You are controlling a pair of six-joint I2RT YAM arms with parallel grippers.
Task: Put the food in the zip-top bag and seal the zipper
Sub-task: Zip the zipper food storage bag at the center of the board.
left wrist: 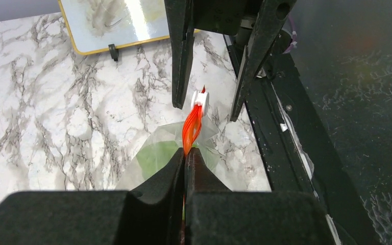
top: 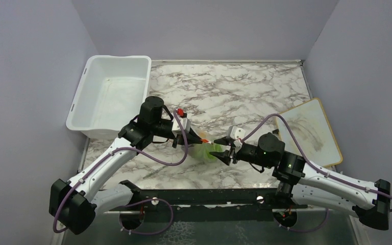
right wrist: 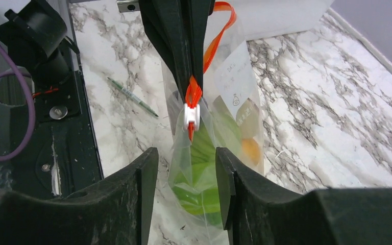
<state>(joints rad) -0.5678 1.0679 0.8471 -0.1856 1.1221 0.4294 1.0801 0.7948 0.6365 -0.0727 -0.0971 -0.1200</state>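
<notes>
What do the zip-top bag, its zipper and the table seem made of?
The zip-top bag: thin clear plastic film, glossy and creased, food showing through. The zipper: likely flexible plastic, orange-red, bending freely. The table: white, grey-veined marble look; stone or laminate, unclear.

Non-task items: 1 white tub [top: 118, 57] back-left on the marble table [top: 235, 92]. 1 wood-framed whiteboard [top: 309, 130] at the right edge, sitting askew, grey smudges on it. 1 thin pen [right wrist: 132, 97] flat on the marble near the black base rail [top: 204, 196]. Lavender walls [top: 199, 25] on 3 sides.

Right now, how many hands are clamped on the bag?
1: the left hand, shut on the zipper. The right hand is open astride the bag.
</notes>
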